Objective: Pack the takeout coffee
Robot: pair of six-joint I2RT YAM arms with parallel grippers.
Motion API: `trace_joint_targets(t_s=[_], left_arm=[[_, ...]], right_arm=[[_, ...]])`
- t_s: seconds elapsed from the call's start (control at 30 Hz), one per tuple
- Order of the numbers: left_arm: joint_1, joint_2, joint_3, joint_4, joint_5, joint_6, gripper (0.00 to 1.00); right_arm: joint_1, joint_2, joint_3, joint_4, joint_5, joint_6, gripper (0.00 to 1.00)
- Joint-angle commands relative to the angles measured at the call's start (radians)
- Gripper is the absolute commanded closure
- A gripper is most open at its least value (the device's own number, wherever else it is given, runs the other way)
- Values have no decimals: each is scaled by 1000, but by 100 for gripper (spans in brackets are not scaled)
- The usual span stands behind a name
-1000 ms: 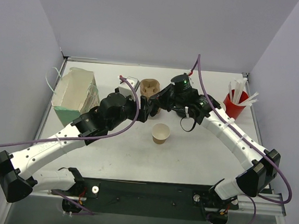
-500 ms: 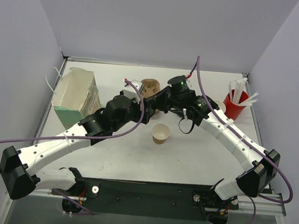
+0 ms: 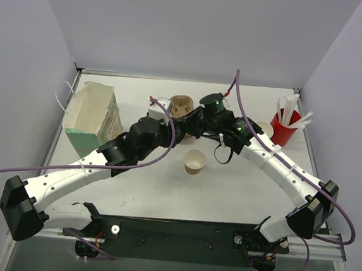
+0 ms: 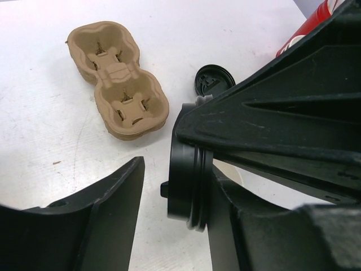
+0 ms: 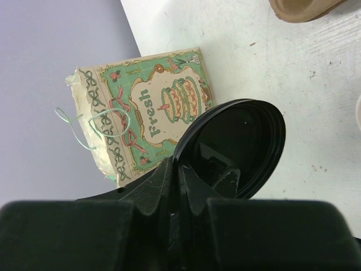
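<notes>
Overhead view of a white table (image 3: 227, 190) with two robot arms bolted at its near edge, both reaching inward so that their grippers met over the middle.

Nearest the arm bases, the takeout coffee (image 3: 194, 161), a small brown paper cup with a pale inside, stood upright and open-topped on the table, with nothing touching it. It sat on the near side of the two grippers, close to where they met but apart from both.

Just beyond the cup, the right gripper (image 3: 193, 128) had its fingers pressed together on the rim of a round black lid (image 5: 237, 144), holding it on edge above the table. The left gripper (image 4: 180, 186) faced it with its jaws spread to either side of that lid. The left wrist view showed a clear gap between one finger (image 4: 107, 214) and the lid. The other finger sat very close to the lid, and whether it touched could not be told.

Farther back, a moulded brown pulp cup carrier (image 4: 115, 79) lay flat, with a second black lid (image 4: 214, 79) on the table near it. At far left stood a green and cream paper bag (image 3: 93, 115) printed "Fresh", and at far right a red cup (image 3: 285, 127) of white sticks.
</notes>
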Motion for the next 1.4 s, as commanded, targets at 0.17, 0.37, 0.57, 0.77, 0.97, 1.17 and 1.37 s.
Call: trace_joint_targets(t_s=[0.17,0.37,0.57,0.77,0.97,1.17,1.37], left_arm=[[-4,-20,4,47,-53,-13,60],[-1,-12,34,16,-51,-43,62],[20,28,66,-43,-19,-100,65],[80,32,120,-258,9,-172,61],[112,-43,28,-427,-34,-229,47],[154,-61,-96,-523,-59,-361,44],[152,3,-170,-548,-62,-416,23]], right_arm=[[16,-20,32,24,47,-7,82],[16,-45,29,21,56,-50,65],[13,-131,9,5,136,-131,61],[-17,-259,-80,-71,243,-327,57],[-36,-350,-232,-77,236,-448,56],[-16,-298,-284,-75,148,-533,56],[-1,-261,-313,-65,116,-550,53]])
